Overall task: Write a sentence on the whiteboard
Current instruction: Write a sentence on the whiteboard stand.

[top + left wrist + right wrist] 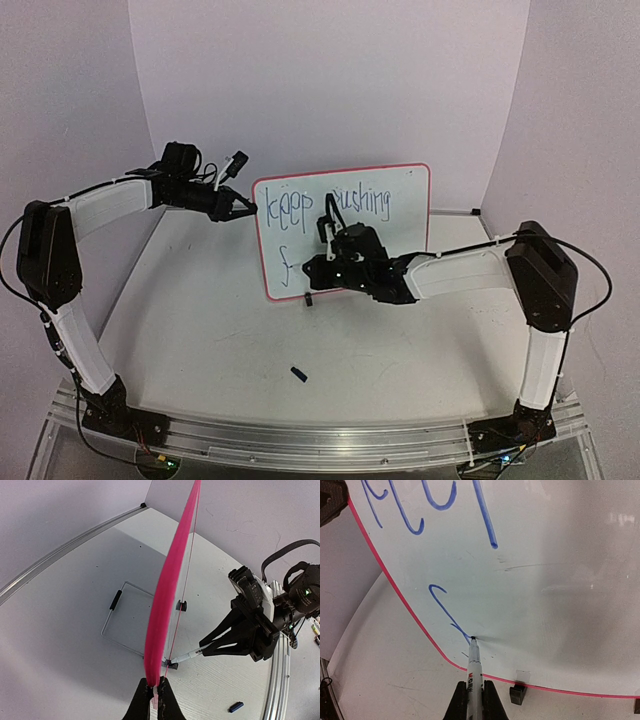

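Observation:
The whiteboard [405, 215] stands upright on black clip feet [518, 694] in the middle of the table. The sentence [290, 203] in blue reads "keep pushing" on the top line, and below it a single "f" stroke [440, 605] begins a second line. My left gripper [156, 690] is shut on the board's pink left rim [167, 590]. My right gripper [474, 700] is shut on a white marker [474, 675], whose tip touches the board at the crossbar of the "f". In the top view the right gripper [320, 266] covers part of the board's lower middle.
A dark blue marker cap [298, 374] lies on the table in front of the board. A wire stand [125, 615] sits behind the board. White walls close in the back and sides; a metal rail [320, 440] runs along the near edge.

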